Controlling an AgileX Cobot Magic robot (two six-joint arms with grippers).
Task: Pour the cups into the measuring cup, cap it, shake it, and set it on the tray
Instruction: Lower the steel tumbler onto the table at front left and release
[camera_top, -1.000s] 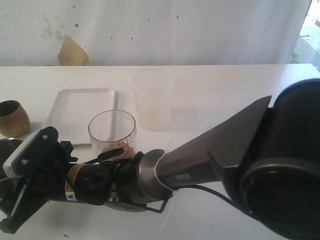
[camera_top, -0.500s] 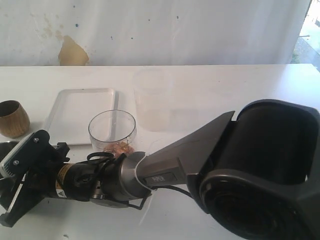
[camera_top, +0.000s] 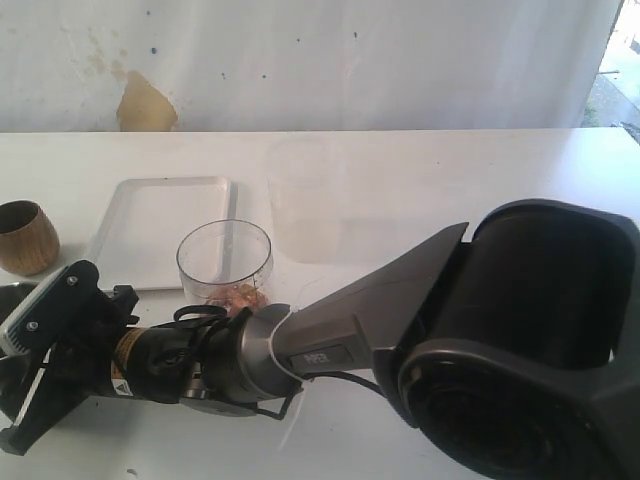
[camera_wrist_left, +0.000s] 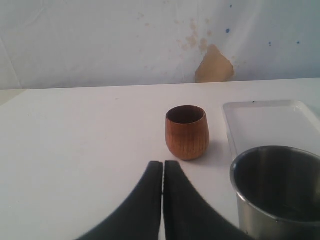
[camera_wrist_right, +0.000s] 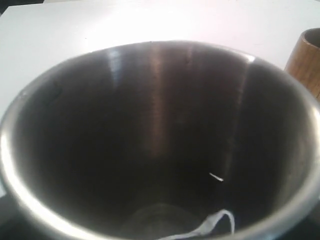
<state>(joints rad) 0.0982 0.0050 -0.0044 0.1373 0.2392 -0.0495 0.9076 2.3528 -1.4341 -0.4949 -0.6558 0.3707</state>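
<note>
The left gripper is pressed shut on nothing; the right gripper is at the steel tumbler
The tumbler is gripped: its inside fills the right wrist view. Only in the left wrist view is it seen upright, near the wooden cup and the tray. Only in the exterior view are the uncapped measuring cup, just beside the tray, and one frosted cup seen. Two grippers, two pouring cups and one tray are counted
</note>
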